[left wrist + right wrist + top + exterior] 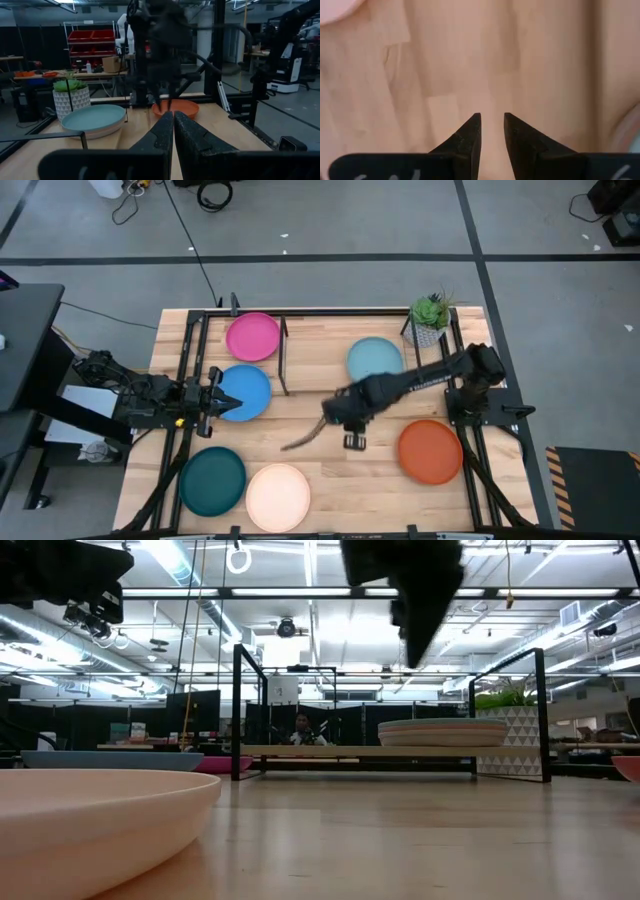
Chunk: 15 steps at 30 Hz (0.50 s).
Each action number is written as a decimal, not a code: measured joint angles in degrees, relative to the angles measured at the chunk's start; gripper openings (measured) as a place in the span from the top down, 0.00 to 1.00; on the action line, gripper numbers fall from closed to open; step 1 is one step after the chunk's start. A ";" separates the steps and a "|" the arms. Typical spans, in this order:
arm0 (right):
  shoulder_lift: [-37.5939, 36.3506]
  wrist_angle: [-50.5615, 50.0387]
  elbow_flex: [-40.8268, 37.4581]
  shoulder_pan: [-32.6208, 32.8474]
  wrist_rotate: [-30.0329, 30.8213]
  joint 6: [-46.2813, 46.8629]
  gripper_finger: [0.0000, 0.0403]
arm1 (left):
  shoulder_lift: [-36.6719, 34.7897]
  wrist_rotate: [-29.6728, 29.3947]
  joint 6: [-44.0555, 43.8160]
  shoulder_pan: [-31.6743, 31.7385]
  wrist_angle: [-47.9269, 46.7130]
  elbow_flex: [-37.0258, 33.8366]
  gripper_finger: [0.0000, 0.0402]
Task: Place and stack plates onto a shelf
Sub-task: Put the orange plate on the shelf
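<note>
**Right arm hovers empty over mid-table**

The right gripper [353, 441] hangs above bare wood, fingers narrowly apart, holding nothing. The left gripper [222, 402] waits pinched together over the blue plate [245, 392]. A light blue plate [375, 360] sits on the shelf [360, 751]; the orange plate [430, 451] lies nearby. A shallow rim grab could slip and send a plate skidding.

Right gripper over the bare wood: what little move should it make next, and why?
Probably swing toward the orange plate: the right gripper hangs open and empty above the bare table, and that plate lies closest on its side.
</note>
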 joint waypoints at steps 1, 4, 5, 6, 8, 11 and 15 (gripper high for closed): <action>0.00 0.03 -0.76 1.35 -0.31 2.52 0.78 | 0.00 0.00 0.00 0.00 -0.01 0.00 0.94; 0.00 0.01 -3.65 4.87 -1.53 11.26 0.78 | 0.01 0.00 0.02 0.00 -0.02 0.00 0.94; 0.00 0.04 -4.80 5.78 -2.54 14.53 0.78 | 0.00 0.00 0.02 0.00 -0.02 0.00 0.94; 0.00 0.04 -5.88 6.51 -3.73 17.89 0.78 | 0.00 0.00 0.02 0.00 -0.04 0.00 0.94; 0.00 -0.01 -8.10 7.92 -6.46 24.14 0.78 | 0.01 0.00 0.03 0.00 -0.04 0.00 0.94; 0.00 -0.01 -11.20 9.79 -9.23 31.79 0.78 | 0.00 0.00 0.07 -0.01 0.11 0.00 0.94; 0.00 -0.80 -14.73 11.48 -11.89 38.10 0.78 | 0.00 0.00 0.50 0.00 0.24 0.00 0.94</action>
